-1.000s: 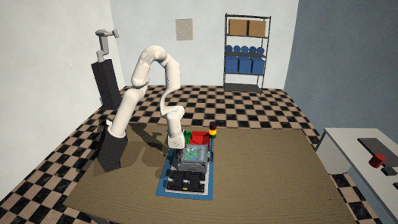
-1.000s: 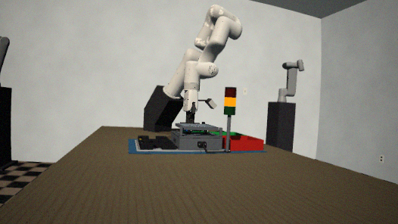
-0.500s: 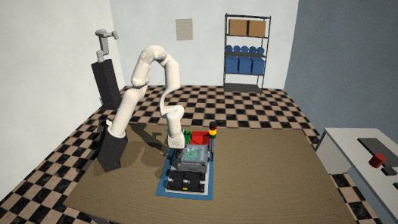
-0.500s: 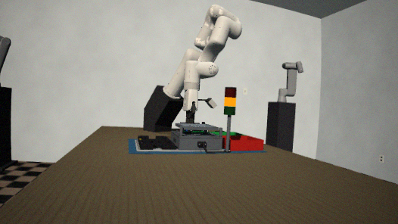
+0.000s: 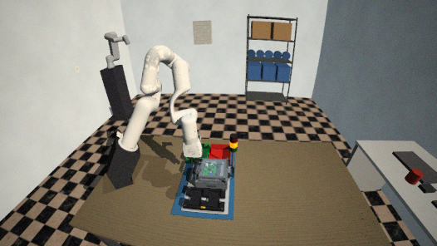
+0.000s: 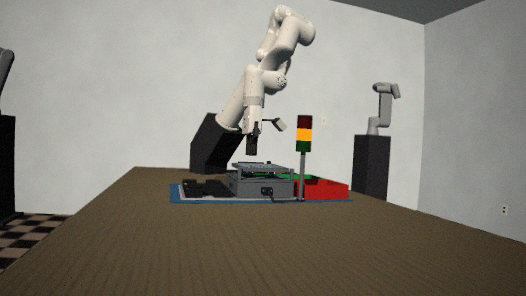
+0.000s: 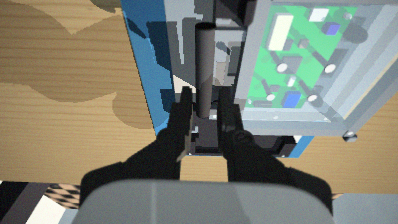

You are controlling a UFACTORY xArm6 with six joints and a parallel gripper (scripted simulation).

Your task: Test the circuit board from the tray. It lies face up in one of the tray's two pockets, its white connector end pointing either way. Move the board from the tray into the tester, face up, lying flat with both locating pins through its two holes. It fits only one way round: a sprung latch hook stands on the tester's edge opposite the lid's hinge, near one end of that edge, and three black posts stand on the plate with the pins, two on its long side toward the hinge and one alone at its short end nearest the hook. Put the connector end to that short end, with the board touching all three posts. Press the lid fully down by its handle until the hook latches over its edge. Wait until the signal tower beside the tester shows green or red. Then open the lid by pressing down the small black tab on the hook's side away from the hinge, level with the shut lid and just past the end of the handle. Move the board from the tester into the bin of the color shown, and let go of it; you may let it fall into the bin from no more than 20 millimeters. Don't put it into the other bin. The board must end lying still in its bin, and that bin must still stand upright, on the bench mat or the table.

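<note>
The green circuit board (image 7: 300, 55) lies face up in the grey tester (image 5: 209, 174), under the clear lid (image 6: 260, 165), which is down over it. The lid's dark round handle (image 7: 205, 65) runs along the lid's edge. My gripper (image 7: 205, 100) hangs just above that handle, its fingers narrowed to a small gap with nothing gripped; it also shows in the exterior view (image 6: 251, 147). The signal tower (image 6: 304, 133) stands beside the tester and its middle amber segment looks bright. I cannot make out the latch hook.
The black two-pocket tray (image 5: 204, 199) lies on the blue mat in front of the tester. The red bin (image 6: 322, 188) and the green bin (image 5: 205, 149) stand behind the tester, near the tower. A second robot on a dark pedestal stands off the table.
</note>
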